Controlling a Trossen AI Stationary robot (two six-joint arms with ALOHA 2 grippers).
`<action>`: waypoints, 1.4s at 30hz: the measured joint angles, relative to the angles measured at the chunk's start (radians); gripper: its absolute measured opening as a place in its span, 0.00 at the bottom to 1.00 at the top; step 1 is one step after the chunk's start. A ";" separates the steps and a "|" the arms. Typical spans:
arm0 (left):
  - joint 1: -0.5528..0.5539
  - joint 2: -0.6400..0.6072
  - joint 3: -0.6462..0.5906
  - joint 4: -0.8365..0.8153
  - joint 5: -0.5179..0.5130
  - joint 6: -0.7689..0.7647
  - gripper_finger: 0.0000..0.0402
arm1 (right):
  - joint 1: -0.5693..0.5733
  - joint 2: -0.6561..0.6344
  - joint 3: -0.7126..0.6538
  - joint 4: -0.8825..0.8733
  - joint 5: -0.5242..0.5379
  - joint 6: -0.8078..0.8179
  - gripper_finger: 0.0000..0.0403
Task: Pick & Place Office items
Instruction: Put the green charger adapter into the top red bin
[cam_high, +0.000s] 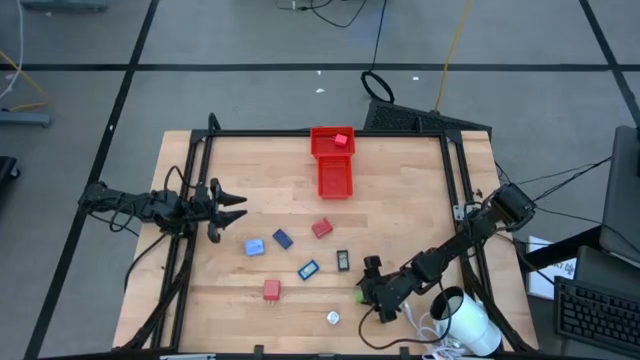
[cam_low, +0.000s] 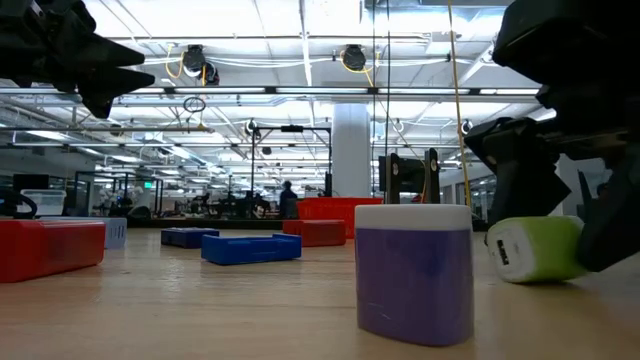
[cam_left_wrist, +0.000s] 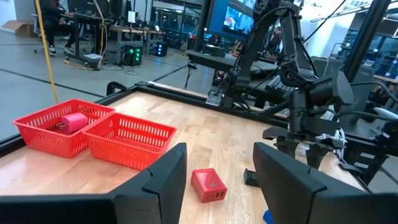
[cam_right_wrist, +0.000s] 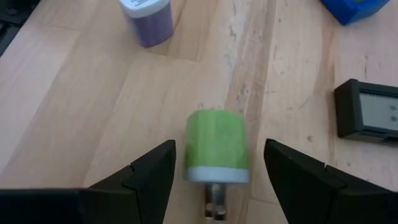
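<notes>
Wooden desk, black frame along its edges. Two dark arms over it.

Left arm enters over the left edge; left gripper hangs above the desk near that edge, fingers apart, nothing between them. In its wrist view the fingers frame a red block beyond.

Right arm reaches in from the right edge toward the near right part of the desk. Right gripper low over the wood, fingers spread either side of the green plug, which lies on the desk between them. Contact cannot be told.

White cylinder with cable at the near right corner.

Red tray, two compartments, at the middle of the far edge; pink piece in the farther compartment.

Small pieces scattered mid-desk, well apart:
- red block
- second red block
- dark blue piece
- light blue piece
- blue flat piece
- black piece
- purple-and-white plug, near the near edge.
</notes>
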 joint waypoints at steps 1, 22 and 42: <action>0.000 0.000 0.000 0.000 0.000 0.000 0.48 | 0.000 0.000 0.000 0.000 0.000 -0.002 0.58; 0.000 0.000 0.000 0.000 0.000 -0.001 0.53 | 0.001 0.000 0.000 0.002 -0.001 -0.018 0.58; 0.000 0.000 0.000 0.000 0.000 -0.001 0.53 | 0.001 0.000 -0.001 0.001 -0.005 -0.018 0.56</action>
